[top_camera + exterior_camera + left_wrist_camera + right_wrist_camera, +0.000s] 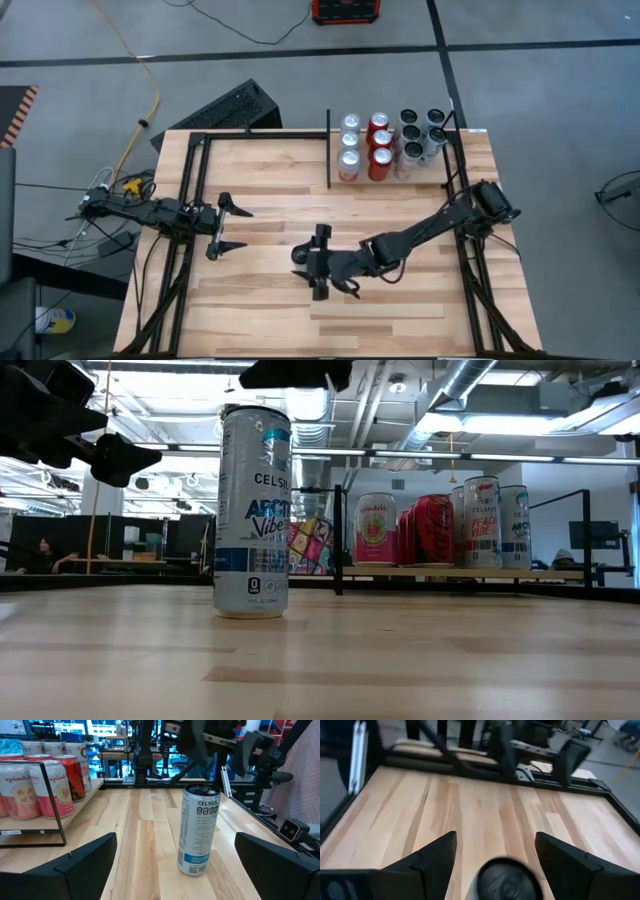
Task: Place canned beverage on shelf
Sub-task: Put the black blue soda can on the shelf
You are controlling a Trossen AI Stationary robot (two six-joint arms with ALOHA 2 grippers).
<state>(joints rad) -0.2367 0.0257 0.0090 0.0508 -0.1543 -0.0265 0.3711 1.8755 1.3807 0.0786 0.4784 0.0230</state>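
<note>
High view — right claw [318, 262] hides can [252, 510].

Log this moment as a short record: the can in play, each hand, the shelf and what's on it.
can in play: white and blue can, upright on the bare table, apart from the shelf
right hand: right hand open, above the can's top, fingers either side, not gripping
left hand: left hand open, waiting at the table's left, facing the can
shelf: shelf at the table's far edge, behind a black divider bar
on shelf: stocked cans in rows, right of the bar
</note>
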